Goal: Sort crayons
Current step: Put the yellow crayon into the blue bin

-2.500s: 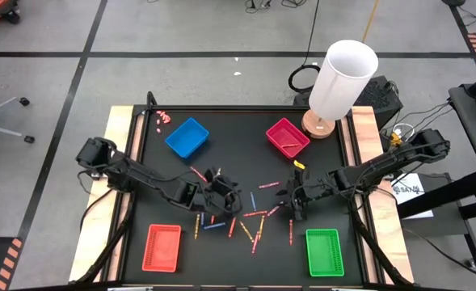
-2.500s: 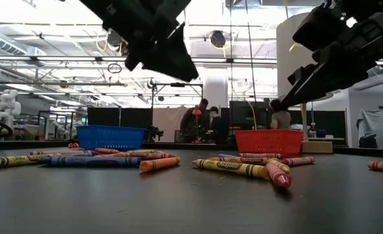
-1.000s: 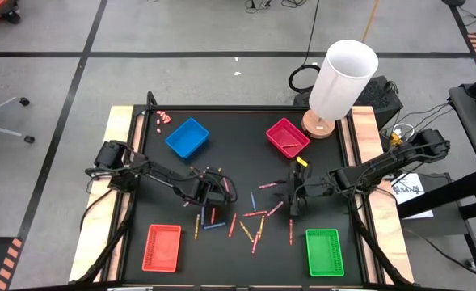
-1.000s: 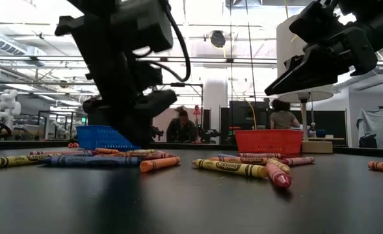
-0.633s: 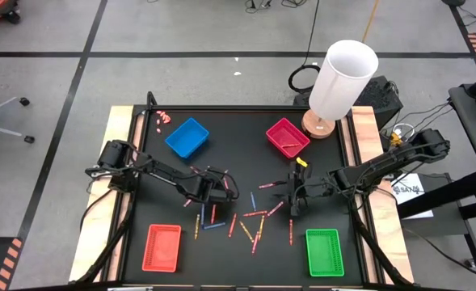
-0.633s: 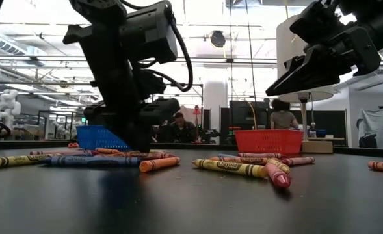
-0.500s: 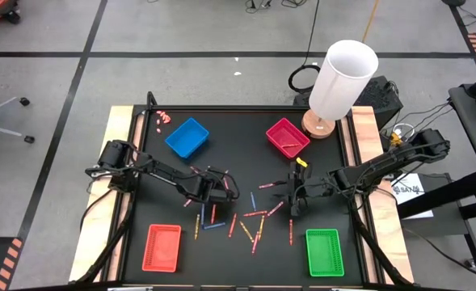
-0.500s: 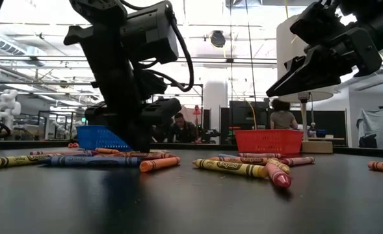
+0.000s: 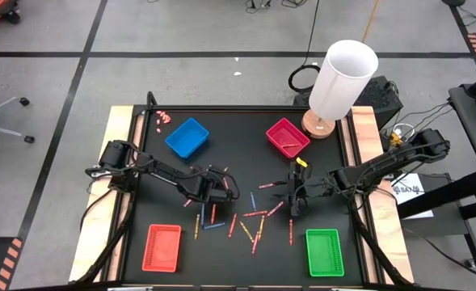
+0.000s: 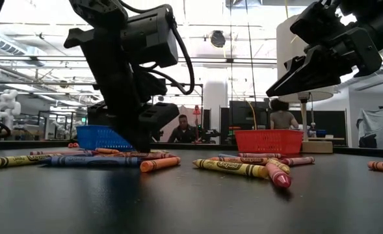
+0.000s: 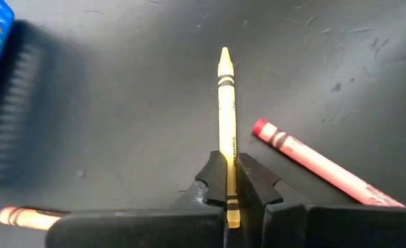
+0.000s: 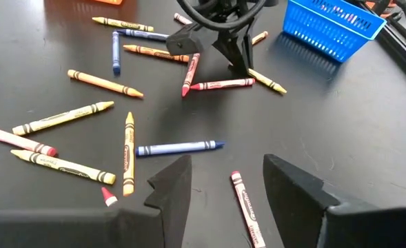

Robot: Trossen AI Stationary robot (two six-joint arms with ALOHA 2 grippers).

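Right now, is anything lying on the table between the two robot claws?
Yes. In the high view, a blue crayon lies on the black table between the left tool, shut on a yellow crayon, and the open right tool.

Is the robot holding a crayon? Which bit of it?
Yes. The left gripper pinches a thin yellow crayon near its blunt back end. The right gripper holds nothing.

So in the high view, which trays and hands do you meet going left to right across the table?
Red tray → blue tray → left hand, shut on a yellow crayon → magenta tray → right hand, open → green tray.
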